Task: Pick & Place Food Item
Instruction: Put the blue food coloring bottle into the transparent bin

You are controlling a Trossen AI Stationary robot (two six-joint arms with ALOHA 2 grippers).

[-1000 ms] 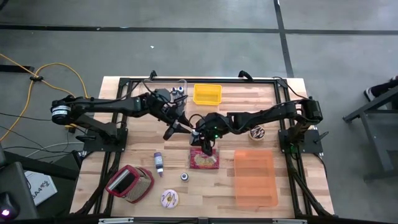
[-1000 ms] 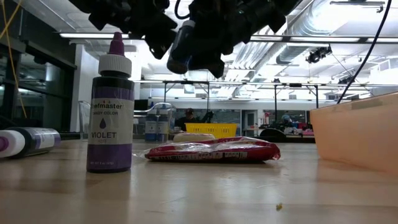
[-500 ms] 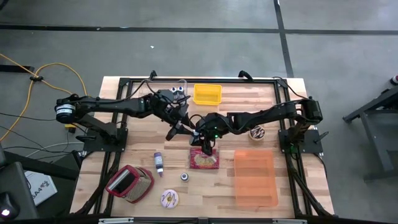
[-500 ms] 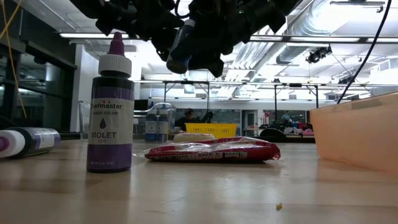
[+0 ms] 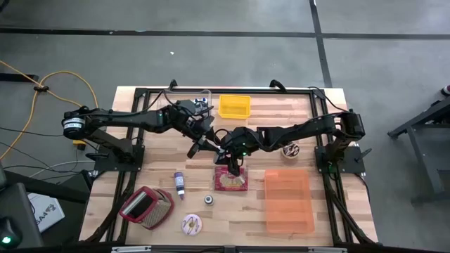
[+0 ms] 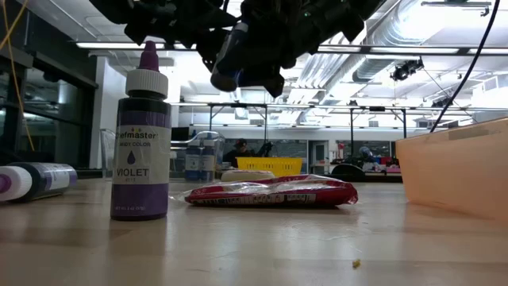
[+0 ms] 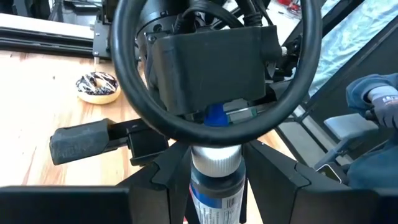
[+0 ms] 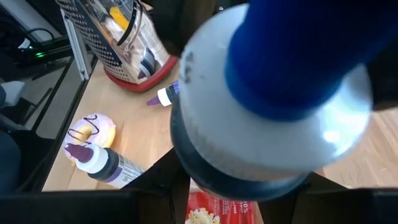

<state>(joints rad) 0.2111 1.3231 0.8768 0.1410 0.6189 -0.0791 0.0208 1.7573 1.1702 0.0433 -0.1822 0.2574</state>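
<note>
The blue-capped bottle (image 7: 214, 163), which I take to be the food item, hangs above mid-counter, clamped by its body in the right claw. It looks light, stiff and smooth, so it is best held round the body below the white collar. The left claw is just beside its cap; I cannot tell that claw's state. Below lies a red snack packet (image 5: 232, 181). A violet bottle (image 6: 141, 159) stands left of the packet and an orange tub (image 5: 288, 200) sits to the right.

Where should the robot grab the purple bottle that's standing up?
Probably grip the violet bottle around its round labelled middle, with the fingers coming in level from the side. It stands upright, and its pointed purple cap looks too narrow to pinch well.
</note>
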